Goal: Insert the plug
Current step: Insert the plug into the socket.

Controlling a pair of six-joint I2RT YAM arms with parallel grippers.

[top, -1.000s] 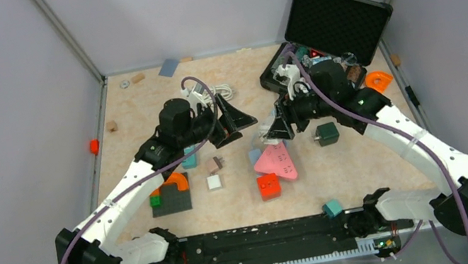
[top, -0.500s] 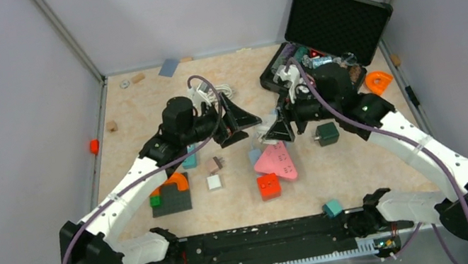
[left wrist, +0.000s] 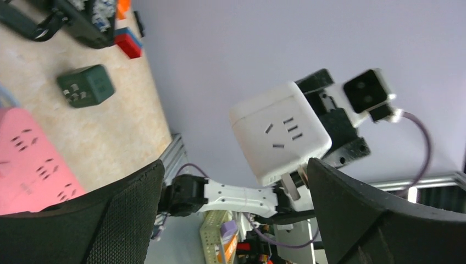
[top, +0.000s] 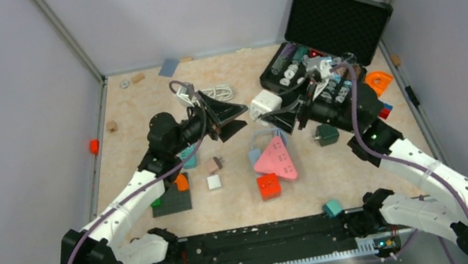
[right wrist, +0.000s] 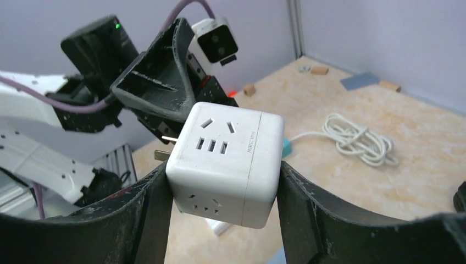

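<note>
The insertion is not yet made. The white cube plug [top: 265, 104] is up in the air over mid-table, clamped by its sides between the fingers of the right gripper [right wrist: 221, 168]. Its metal pins are bare and point sideways toward the left gripper [top: 243, 115], which hangs just beside it at 9 o'clock with jaws spread wide and nothing in them. The likely socket — the pink power strip [top: 277, 159] — lies flat on the table [top: 141, 111] at 6 o'clock from the cube, and the holes that show are free. So grasp and lift look done; what is left, I judge, is turning the pins downward, lining them up over a socket and pressing home. Room is fair but cluttered: a red block [top: 269, 186] sits just beside the strip at its 6 o'clock, a green adapter [top: 326, 134] lies near at its 3 o'clock, and the open black case [top: 333, 15] stands at the cube's 2 o'clock — though the left fingers are the nearest thing to bump.
</note>
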